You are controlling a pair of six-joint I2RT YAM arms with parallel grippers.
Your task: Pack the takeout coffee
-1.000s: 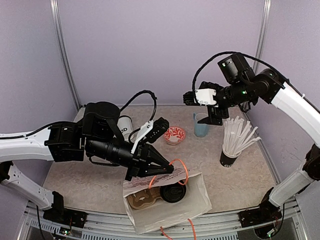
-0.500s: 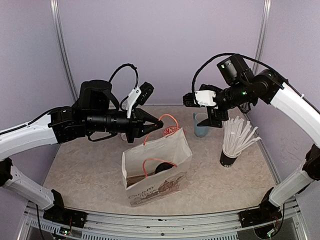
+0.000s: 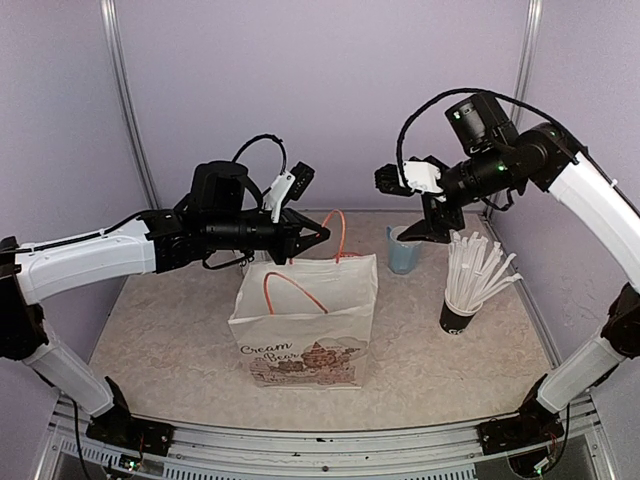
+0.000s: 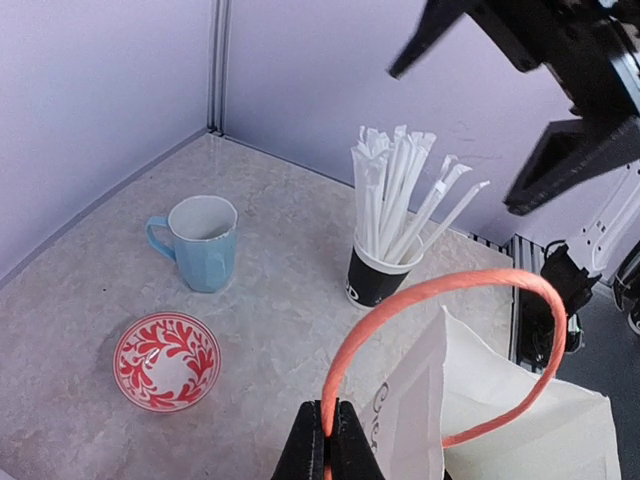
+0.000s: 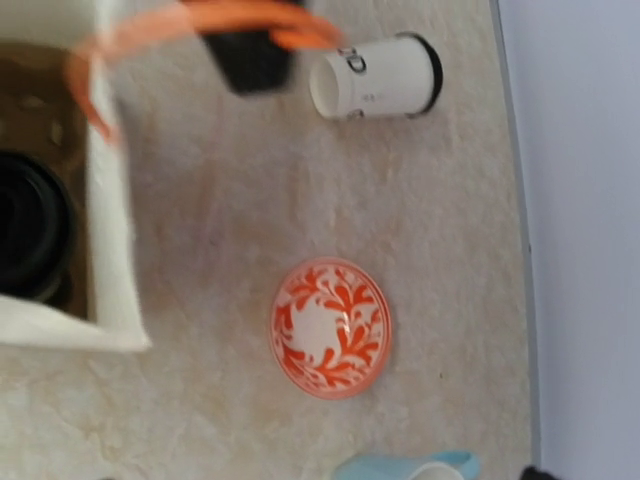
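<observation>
Takeout coffee: black plastic lid (image 5: 25,235) of one cup shows inside white paper bag (image 3: 310,320); other white paper cup (image 5: 375,75) lies sideways on tabletop (image 3: 150,340) behind bag, unpacked. Left hand (image 4: 325,440) clamped on bag's orange cord handle (image 4: 440,288), propping bag upright. Right hand (image 3: 395,210), fingers apart, empty, raised to the right of bag, likely for that cup.

We identify this place as a robotics laboratory test cell. Plain lilac wall panels (image 3: 320,100), held by aluminium posts (image 3: 125,110), enclose a single marble-patterned tabletop (image 3: 470,360). Two cabled robot arms, the left arm (image 3: 85,262) and the right arm (image 3: 595,200), are bolted to a metal frame rail (image 3: 330,440) at its near edge. A few café props are set out on the tabletop: a takeout cup (image 5: 375,75), a cup of straws (image 3: 470,280) and a mug (image 3: 403,250).
</observation>
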